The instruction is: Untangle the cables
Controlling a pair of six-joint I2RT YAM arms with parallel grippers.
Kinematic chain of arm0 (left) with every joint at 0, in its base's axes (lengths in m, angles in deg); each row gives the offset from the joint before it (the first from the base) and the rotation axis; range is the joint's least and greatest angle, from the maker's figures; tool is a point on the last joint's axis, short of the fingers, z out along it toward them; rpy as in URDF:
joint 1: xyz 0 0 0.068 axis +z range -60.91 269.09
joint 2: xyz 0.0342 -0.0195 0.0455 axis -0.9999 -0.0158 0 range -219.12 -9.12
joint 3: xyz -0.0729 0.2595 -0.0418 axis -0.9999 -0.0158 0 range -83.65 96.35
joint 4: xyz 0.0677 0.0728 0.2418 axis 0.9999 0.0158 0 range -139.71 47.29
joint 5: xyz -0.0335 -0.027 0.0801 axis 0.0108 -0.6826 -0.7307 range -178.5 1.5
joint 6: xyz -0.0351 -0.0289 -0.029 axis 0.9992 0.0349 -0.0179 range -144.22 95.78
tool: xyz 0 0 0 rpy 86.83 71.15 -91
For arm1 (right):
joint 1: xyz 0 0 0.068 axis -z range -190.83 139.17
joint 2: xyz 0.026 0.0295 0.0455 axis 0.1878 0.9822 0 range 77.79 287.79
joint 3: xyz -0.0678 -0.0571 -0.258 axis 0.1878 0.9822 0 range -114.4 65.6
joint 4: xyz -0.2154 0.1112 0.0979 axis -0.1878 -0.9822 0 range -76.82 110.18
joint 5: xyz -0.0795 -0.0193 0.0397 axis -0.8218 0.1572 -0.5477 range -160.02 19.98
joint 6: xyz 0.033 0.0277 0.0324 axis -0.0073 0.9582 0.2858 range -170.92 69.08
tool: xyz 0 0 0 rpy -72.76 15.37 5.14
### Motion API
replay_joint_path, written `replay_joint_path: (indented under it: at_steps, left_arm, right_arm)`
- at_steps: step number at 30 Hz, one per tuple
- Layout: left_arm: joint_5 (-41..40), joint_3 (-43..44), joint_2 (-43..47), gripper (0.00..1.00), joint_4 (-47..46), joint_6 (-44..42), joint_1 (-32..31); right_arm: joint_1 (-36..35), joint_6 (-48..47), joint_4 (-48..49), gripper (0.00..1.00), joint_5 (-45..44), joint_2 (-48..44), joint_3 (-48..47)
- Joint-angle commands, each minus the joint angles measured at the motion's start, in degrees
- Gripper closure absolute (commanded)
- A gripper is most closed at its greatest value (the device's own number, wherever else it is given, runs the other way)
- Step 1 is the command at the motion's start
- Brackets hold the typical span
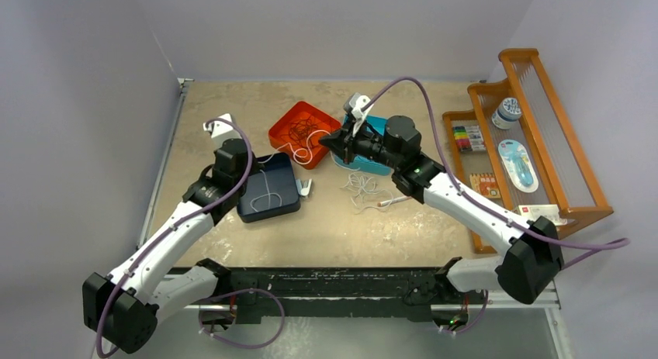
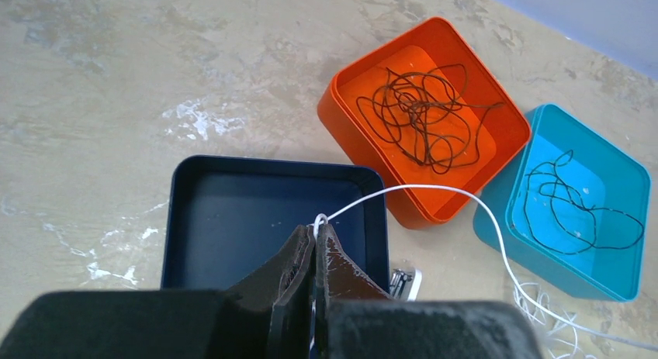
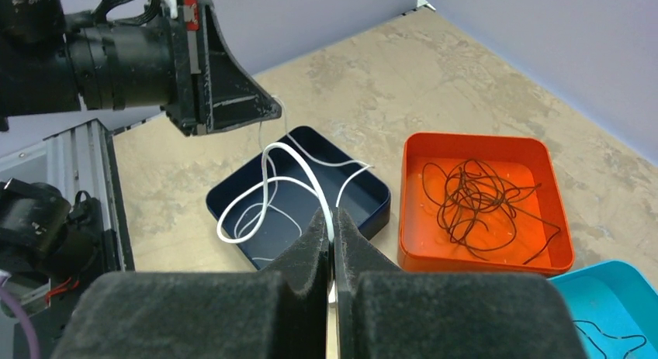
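Sorting nearly done: the white cable (image 2: 434,187), last of the three cables, is stretched between both robot hands above the middle of the surface (image 1: 341,235). The left hand (image 2: 316,235) is clamped on one part of it over the navy tray (image 2: 233,227), left of centre. The right hand (image 3: 332,219) is closed on another part nearer the far edge. A few white loops already lie inside the navy tray. The rest sits in a loose white heap (image 1: 363,190) on the bare surface near its centre, just beside the teal tray (image 2: 613,169).

The dark brown cable (image 2: 423,115) rests alone in the orange tray (image 2: 380,76) toward the far edge. The black cable (image 2: 574,212) lies alone in the teal tray next to it. Both are coiled loosely but separate from the others.

By the look of it, two of three strands are sorted. What remains is drawing the white heap free of its own loops and laying it into the navy tray. A wooden rack (image 1: 578,165) lines the right edge.
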Motion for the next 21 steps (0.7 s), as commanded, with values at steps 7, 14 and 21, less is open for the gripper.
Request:
replay_joint_path:
  at_steps: [7, 14, 21]
  left_arm:
    - [5.71, -4.76, 2.45, 1.00, -6.19, 4.42, 0.55]
    - [4.31, -5.68, 3.95, 1.00, -6.09, 3.55, 0.55]
    - [4.97, -5.36, 2.47, 1.00, -6.42, 4.18, 0.55]
  right_arm:
    - [-0.20, 3.47, 5.71, 1.00, -0.85, 6.48, -7.10]
    - [-0.20, 4.38, 6.53, 1.00, -1.08, 8.89, -7.50]
    - [-0.20, 4.76, 5.29, 1.00, -1.61, 10.61, -8.51]
